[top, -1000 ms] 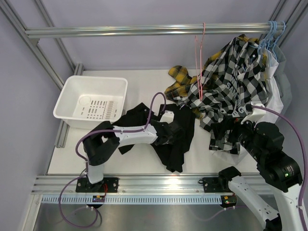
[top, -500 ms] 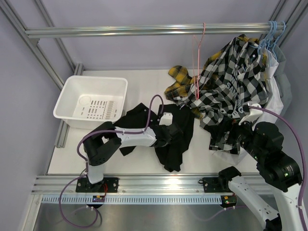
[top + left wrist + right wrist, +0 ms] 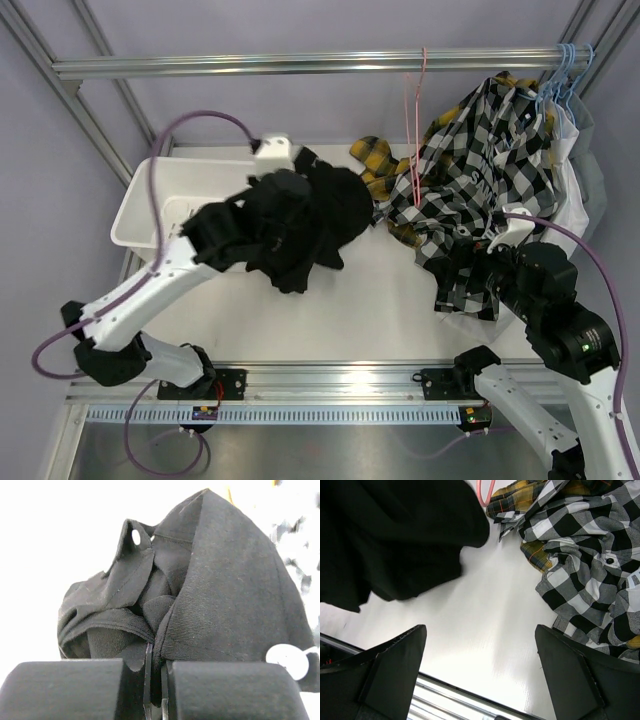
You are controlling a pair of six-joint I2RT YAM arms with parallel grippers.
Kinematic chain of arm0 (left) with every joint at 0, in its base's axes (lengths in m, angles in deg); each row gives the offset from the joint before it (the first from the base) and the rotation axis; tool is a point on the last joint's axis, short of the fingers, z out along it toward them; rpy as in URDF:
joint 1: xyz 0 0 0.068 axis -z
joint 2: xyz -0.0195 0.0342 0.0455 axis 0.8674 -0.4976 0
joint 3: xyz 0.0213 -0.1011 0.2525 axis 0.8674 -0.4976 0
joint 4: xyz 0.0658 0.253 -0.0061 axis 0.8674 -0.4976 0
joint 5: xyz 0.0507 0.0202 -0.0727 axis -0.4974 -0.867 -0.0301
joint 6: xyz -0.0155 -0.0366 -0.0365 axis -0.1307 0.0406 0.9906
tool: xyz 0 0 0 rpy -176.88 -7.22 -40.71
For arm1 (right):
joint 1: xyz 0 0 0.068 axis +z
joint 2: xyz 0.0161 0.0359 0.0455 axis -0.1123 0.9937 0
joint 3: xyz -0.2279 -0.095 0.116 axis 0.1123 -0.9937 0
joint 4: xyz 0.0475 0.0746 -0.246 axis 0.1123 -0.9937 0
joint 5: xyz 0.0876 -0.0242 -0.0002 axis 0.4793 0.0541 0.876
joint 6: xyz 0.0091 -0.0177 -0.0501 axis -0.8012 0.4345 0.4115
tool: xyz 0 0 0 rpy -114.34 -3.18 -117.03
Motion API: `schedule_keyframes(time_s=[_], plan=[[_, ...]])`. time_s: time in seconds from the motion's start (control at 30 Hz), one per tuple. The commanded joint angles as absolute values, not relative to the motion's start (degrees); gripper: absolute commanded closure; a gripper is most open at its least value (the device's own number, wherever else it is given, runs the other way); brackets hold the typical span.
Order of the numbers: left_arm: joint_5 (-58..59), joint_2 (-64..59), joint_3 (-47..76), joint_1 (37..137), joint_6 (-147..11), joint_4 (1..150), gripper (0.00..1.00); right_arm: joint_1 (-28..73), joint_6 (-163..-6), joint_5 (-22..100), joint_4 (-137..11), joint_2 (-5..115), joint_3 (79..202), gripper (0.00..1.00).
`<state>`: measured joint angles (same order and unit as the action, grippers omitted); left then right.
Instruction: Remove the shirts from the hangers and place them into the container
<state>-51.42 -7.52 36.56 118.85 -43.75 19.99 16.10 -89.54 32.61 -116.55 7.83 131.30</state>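
Lifted clear of the worktop [image 3: 380,300] where it lay a second ago, the black shirt [image 3: 310,215] now hangs in a bunch from the left arm, carried up and leftward until it overlaps the near right corner of the container [image 3: 135,215]. The left fingers [image 3: 70,690] are pinched together on a thin fold of the black cloth, with collar and buttonhole showing just above them. The right fingers [image 3: 385,680] stand wide apart with nothing between them, hovering high over bare worktop just beside the checked shirt [image 3: 490,190].

What could go wrong: the pinch holds only a narrow fold, so the weight of the bundle could pull it free short of the tub. The shirt also looks bigger than the container – released here, part of it would likely drape over the rim.

The worktop is smooth, white and slightly glossy. Pale lilac walls close it in, framed in aluminium, with a rail [image 3: 250,65] across the back that carries the bare pink hanger [image 3: 412,130] and the blue hangers [image 3: 560,75].
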Motion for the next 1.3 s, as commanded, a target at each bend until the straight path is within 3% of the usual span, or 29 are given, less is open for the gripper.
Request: schedule_keyframes(time_s=[0.0,0.3,0.47,0.73,0.83,0.93,0.97,1.0,1.07,1.27], plan=[[-61.98,-2.65,42.47,112.47,-56.46,15.29,1.00,15.97,-88.01,32.94,-114.76,8.66,133.62,0.01],[-57.00,5.88,33.09,90.94,-73.29,32.87,1.00,16.05,-88.98,33.73,-112.92,9.71,133.45,0.01],[-45.57,5.97,21.69,76.27,-68.92,37.43,1.00,16.05,-90.12,34.17,-112.56,9.89,132.48,0.01],[-37.13,-5.00,9.44,64.30,-61.26,44.56,0.96,16.05,-90.83,35.13,-112.74,9.89,130.02,0.00],[-36.42,-9.05,11.01,64.02,-60.47,43.61,0.78,16.05,-90.74,35.40,-113.17,9.89,129.32,0.00],[-34.05,-7.92,14.52,64.02,-59.76,42.37,0.51,15.97,-90.56,35.58,-113.88,9.80,129.66,0.01],[-31.95,-7.05,15.40,64.11,-59.94,41.94,0.41,16.05,-90.39,35.58,-114.14,9.89,129.84,0.01],[-30.89,-4.86,16.28,64.20,-60.03,41.58,0.17,15.97,-90.30,35.58,-114.49,9.89,129.93,0.00],[-30.00,-3.18,20.23,65.77,-60.55,38.79,0.03,16.05,-89.86,35.40,-114.76,9.80,130.28,0.01],[-37.10,1.92,28.06,81.13,-60.65,29.37,0.01,15.97,-88.89,35.66,-114.50,10.24,130.98,0.00]])
